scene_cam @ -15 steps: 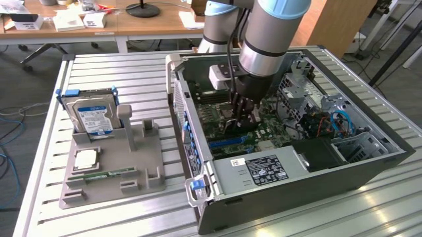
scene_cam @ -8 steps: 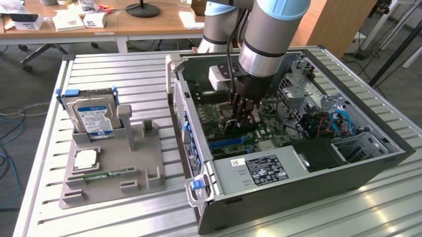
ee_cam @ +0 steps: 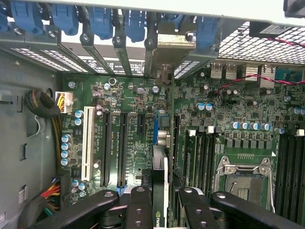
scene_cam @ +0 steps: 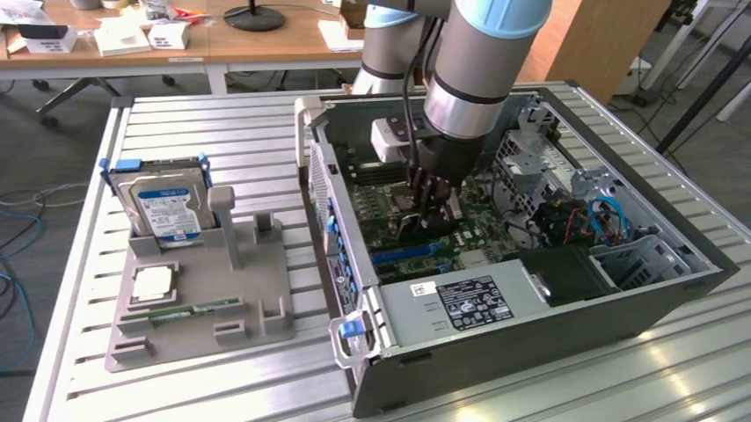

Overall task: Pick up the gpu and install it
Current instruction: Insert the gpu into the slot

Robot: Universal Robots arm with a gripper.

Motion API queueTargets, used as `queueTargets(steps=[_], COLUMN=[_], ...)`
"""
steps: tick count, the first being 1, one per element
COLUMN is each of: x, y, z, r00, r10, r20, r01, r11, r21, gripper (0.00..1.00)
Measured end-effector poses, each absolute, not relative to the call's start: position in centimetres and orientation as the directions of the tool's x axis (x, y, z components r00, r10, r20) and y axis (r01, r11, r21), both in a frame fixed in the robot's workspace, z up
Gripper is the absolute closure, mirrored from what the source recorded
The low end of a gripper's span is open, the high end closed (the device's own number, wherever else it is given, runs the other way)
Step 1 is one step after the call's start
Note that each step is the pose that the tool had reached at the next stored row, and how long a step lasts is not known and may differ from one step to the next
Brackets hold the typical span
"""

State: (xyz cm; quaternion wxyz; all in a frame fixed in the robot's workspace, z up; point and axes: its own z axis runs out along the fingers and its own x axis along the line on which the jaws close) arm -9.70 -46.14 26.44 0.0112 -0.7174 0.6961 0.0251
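Black gripper (ee_cam: 159,212) clamped on gpu (ee_cam: 160,167)

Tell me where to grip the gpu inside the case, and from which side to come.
Grip the gpu by its upper edge, one finger on each flat face, coming straight down from above, as the hand has it now. The card is thin and stands on edge over the motherboard, so its faces likely give the widest hold, and its lower edge is left free toward the slots.

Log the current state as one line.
gripper: shut on gpu | gpu: edge-on over motherboard, inside open case | seated in slot: cannot tell
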Motion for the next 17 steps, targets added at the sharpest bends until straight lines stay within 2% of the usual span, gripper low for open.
queueTargets(steps=[17], x=[-9.72], y=[-46.14], z=[26.17], r00=[0.03], r10=[-0.998], r20=[-0.052], r01=[-0.999], r11=[-0.031], r21=[0.019], gripper=[0.74])
